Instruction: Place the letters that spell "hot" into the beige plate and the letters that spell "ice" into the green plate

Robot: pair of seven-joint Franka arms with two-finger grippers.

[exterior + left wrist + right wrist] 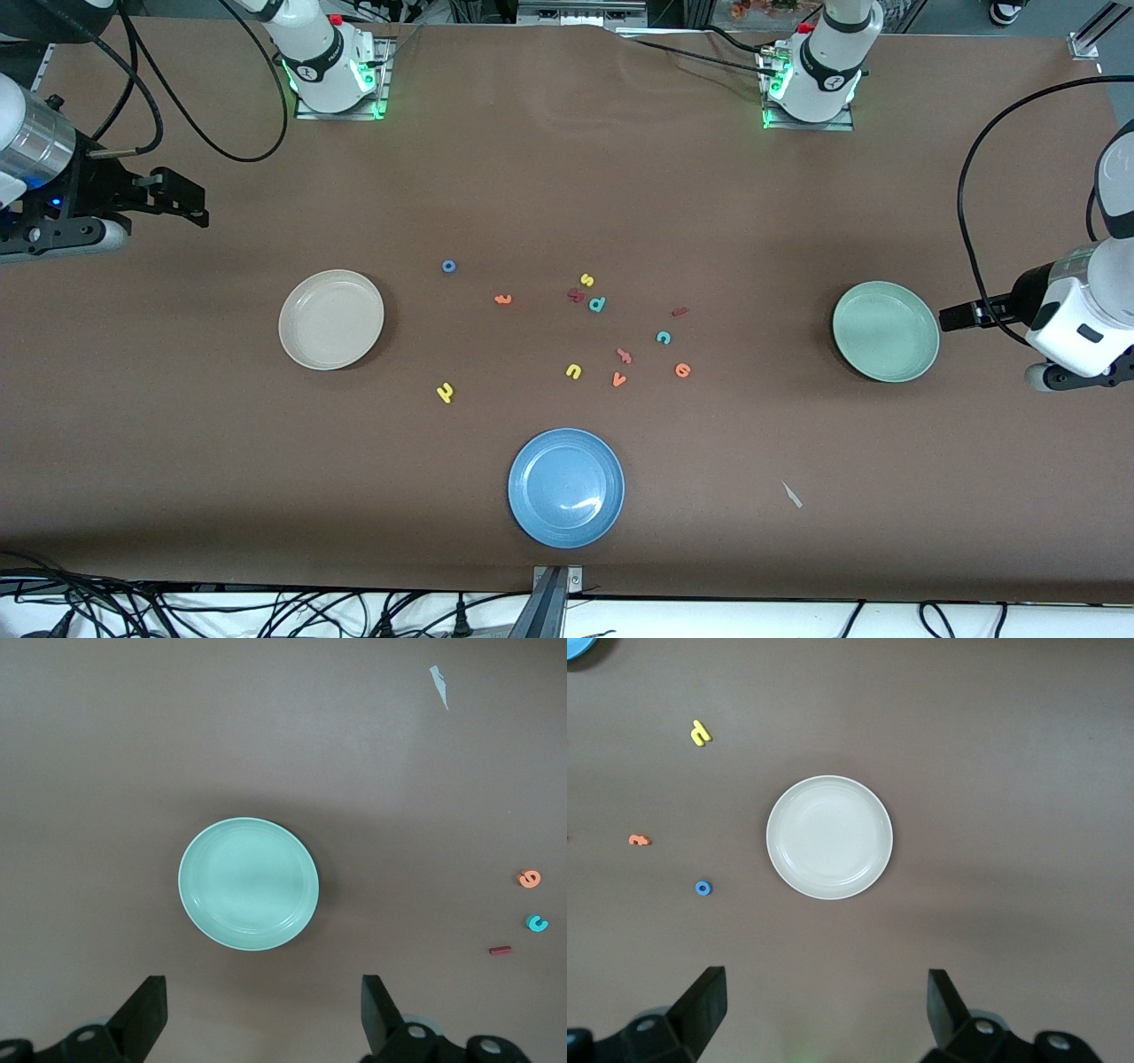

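Letters (573, 371): perhaps eleven loose between two plates, third blue plate (565, 486) nearer.

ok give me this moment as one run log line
left tool: open, by green plate | right tool: open, by beige plate | plates: both hold nothing | letters: all on table, untouched

Round blue shallow plate (566, 487) nearest the front camera, yellow foam "u" (573, 371), orange foam "v" (618, 380), yellow foam "s" (586, 280), teal foam "p" (597, 304), small pale paper scrap (792, 495) on brown table (177, 461).
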